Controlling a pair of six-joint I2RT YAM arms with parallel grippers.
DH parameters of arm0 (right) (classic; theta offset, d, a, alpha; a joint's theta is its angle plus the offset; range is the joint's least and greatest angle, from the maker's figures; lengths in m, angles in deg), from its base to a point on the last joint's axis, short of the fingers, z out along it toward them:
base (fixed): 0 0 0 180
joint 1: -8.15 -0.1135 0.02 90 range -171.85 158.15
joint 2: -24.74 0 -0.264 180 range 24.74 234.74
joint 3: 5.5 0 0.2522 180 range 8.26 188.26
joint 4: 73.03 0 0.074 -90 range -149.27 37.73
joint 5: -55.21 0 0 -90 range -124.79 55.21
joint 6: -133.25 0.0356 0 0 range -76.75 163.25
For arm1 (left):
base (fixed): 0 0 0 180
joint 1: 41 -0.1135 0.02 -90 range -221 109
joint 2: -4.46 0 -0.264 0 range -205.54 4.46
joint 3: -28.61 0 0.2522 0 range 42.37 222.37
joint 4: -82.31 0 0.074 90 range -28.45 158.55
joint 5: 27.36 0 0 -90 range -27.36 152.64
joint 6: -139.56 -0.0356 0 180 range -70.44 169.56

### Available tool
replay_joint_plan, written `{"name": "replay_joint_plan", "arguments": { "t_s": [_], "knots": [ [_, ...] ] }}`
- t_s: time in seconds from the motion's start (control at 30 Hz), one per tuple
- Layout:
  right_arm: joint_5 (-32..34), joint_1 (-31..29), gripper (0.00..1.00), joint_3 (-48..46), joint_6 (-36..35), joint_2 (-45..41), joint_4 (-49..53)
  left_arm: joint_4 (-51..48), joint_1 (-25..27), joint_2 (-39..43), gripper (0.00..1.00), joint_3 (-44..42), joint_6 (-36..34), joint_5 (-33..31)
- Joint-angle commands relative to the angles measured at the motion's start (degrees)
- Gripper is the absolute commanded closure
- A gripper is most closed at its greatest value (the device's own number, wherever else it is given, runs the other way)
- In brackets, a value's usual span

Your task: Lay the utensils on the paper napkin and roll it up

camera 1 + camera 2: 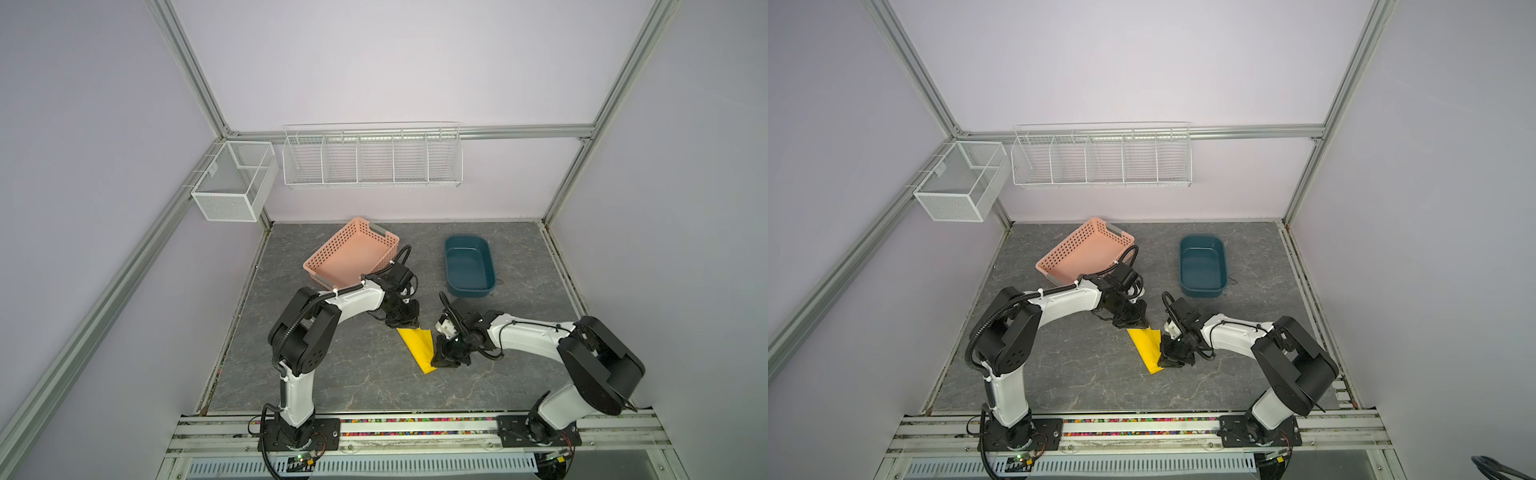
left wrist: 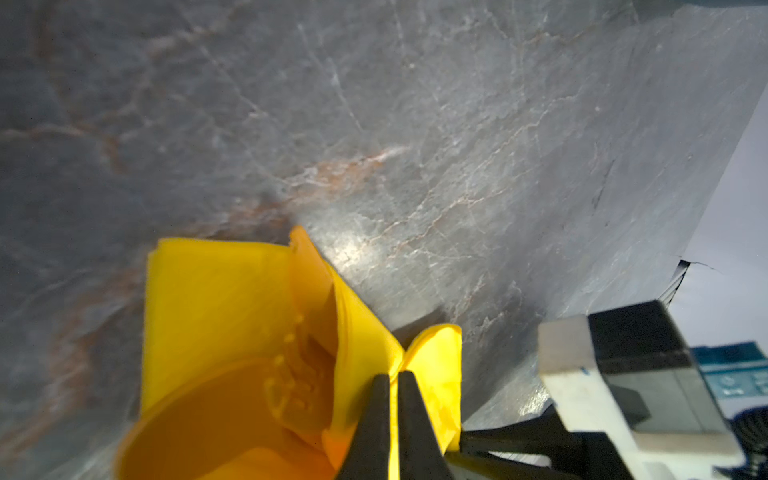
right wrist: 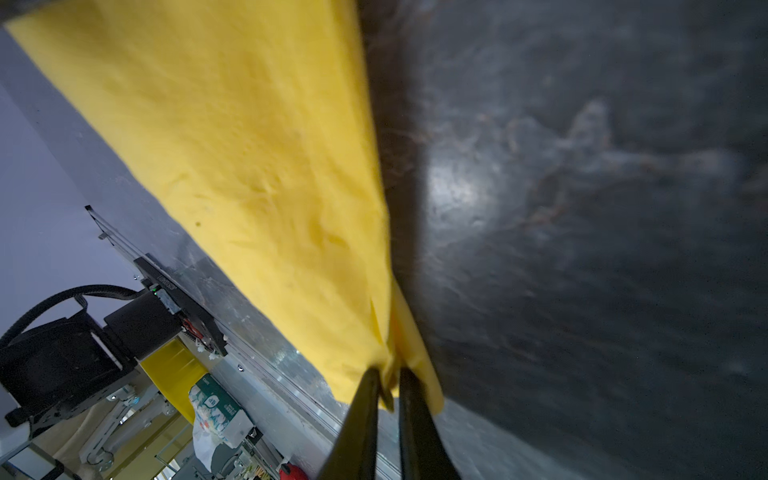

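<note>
Left gripper (image 2: 394, 376) first: jaws pinched tight on a raised flap of the thin bright yellow paper napkin (image 2: 216, 299), right at its fingertips. Danger here: the wrap gapes open just beside that pinch. A ridged orange-gold piece shows inside, likely one of the slim orange-gold utensils (image 2: 291, 384). Tip that end down and I reckon it slides out.

Across to the right gripper (image 3: 388, 372), likewise clenched, on the napkin's narrow end. That's two grips on one flimsy sheet, so pull them apart and it may well tear.

Now the look. In both top views the napkin (image 1: 417, 347) stretches between the two grippers as a long tapering wedge, wide by the left gripper and narrow by the right. It sits low over the grey marbled tabletop (image 1: 332, 374), softly creased, loosely wrapped rather than snugly rolled.
</note>
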Motion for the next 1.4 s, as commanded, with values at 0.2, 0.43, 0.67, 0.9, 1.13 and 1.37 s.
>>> {"name": "replay_joint_plan", "arguments": {
  "t_s": [0.2, 0.43, 0.67, 0.9, 1.13, 1.37],
  "knots": [
    [2.0, -0.3, 0.92, -1.3, 0.2, 0.6, 2.0, -1.8, -0.7, 3.0, 0.84, 1.6, -4.4, -0.8],
    [2.0, -0.3, 0.93, -1.4, 0.3, 0.5, 1.8, -6.4, -1.7, 1.5, 0.77, 4.2, -11.0, -0.5],
    [1.9, -0.3, 0.93, -1.5, 0.5, 0.5, 1.6, -10.1, -1.8, -1.1, 0.74, 8.0, -17.9, -1.9],
    [1.9, -0.3, 0.93, -1.4, 0.5, 0.2, 1.8, -9.3, -1.7, -4.3, 0.73, 8.8, -20.3, 2.5],
    [2.0, -0.3, 0.93, -1.3, 0.7, 0.0, 1.9, -8.7, -1.8, -6.6, 0.75, 9.1, -21.8, 7.1],
    [2.1, -0.3, 0.93, -1.2, 0.7, -0.2, 2.1, -9.0, -1.7, -7.3, 0.82, 9.4, -22.5, 8.0]
  ]
}}
